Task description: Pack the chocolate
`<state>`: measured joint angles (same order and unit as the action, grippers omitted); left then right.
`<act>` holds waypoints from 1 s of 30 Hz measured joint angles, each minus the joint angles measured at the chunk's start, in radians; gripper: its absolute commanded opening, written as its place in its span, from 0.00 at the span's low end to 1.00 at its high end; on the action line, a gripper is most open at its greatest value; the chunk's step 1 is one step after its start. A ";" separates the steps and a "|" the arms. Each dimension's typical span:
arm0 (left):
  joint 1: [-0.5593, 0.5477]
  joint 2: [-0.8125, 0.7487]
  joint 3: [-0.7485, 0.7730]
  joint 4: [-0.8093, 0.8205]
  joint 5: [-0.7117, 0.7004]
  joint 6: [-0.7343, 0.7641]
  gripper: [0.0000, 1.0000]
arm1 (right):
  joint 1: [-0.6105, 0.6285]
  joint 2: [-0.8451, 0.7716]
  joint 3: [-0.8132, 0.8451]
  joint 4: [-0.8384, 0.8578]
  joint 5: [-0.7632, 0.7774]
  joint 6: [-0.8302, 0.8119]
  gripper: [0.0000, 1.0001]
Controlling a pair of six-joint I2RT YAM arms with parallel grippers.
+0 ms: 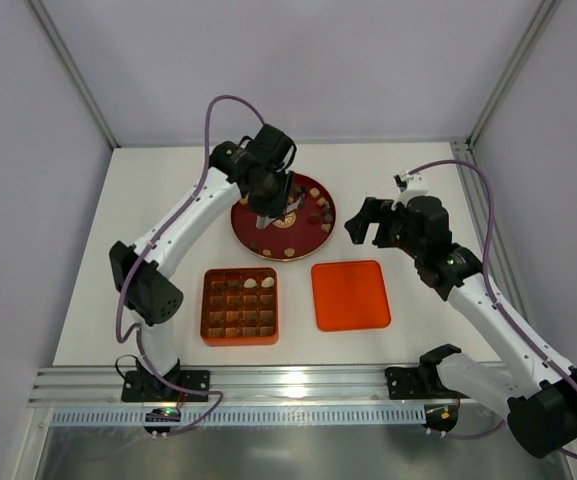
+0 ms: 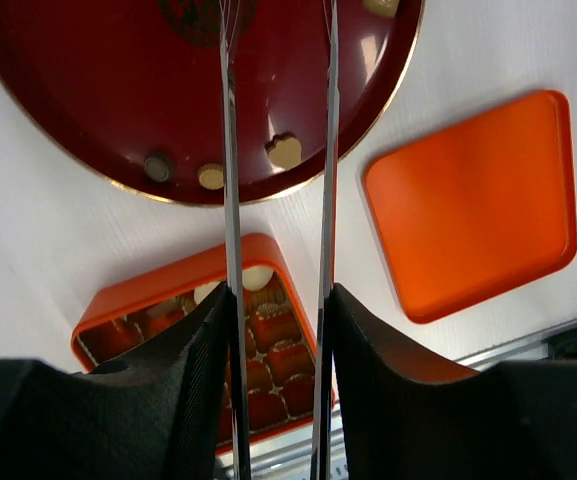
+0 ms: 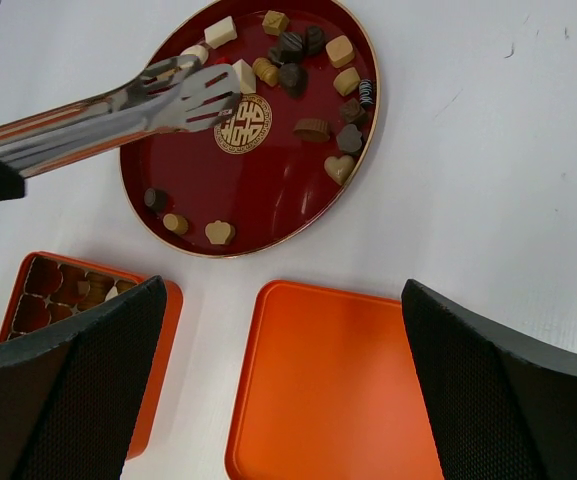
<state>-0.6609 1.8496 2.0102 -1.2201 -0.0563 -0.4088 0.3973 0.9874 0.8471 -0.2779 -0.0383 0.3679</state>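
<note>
The chocolate [image 1: 316, 208] lies as several small dark, light brown and cream pieces on a round red plate [image 1: 240, 228]. It also shows in the right wrist view [image 3: 298, 75] and the left wrist view [image 2: 284, 150]. My left gripper [image 1: 266, 195] is shut on metal tongs [image 2: 230, 150]. The tong tips [image 3: 203, 90] hover over the plate's left side next to a cream piece. I see no piece between them. The orange gridded box [image 1: 240, 306] holds a few pieces, cream ones [image 2: 256, 277] in its far row. My right gripper [image 3: 283, 288] is open and empty above the lid.
The flat orange lid [image 1: 350, 294] lies right of the box, below the plate. It also shows in the left wrist view [image 2: 473, 200] and the right wrist view [image 3: 338, 380]. A metal rail [image 1: 268, 385] runs along the table's near edge. Grey walls enclose the table.
</note>
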 measured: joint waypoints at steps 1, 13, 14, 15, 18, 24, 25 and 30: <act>0.000 0.035 0.022 0.006 0.006 0.004 0.42 | 0.000 -0.002 0.000 -0.001 0.001 0.000 1.00; 0.000 0.200 0.084 0.028 -0.040 0.016 0.42 | 0.000 -0.015 0.000 -0.027 0.003 0.000 1.00; 0.000 0.200 0.088 0.028 -0.053 0.016 0.42 | 0.000 -0.015 0.000 -0.027 0.003 0.000 1.00; 0.000 0.200 0.092 0.029 -0.068 0.015 0.42 | 0.000 -0.015 0.000 -0.027 0.003 0.000 1.00; 0.000 0.200 0.100 0.031 -0.112 0.009 0.44 | 0.000 -0.015 0.000 -0.027 0.002 0.000 1.00; 0.015 0.223 0.138 0.032 -0.156 -0.003 0.44 | 0.000 -0.015 0.000 -0.027 0.002 0.000 1.00; 0.019 0.230 0.147 0.032 -0.159 -0.003 0.44 | 0.000 -0.015 0.000 -0.027 0.002 0.000 1.00; 0.040 0.279 0.190 0.032 -0.161 -0.003 0.43 | 0.000 -0.015 0.000 -0.027 0.002 0.000 1.00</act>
<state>-0.6205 2.1284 2.2005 -1.1885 -0.2176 -0.4114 0.3973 0.9722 0.8471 -0.3046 -0.0360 0.3676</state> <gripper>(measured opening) 0.439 0.996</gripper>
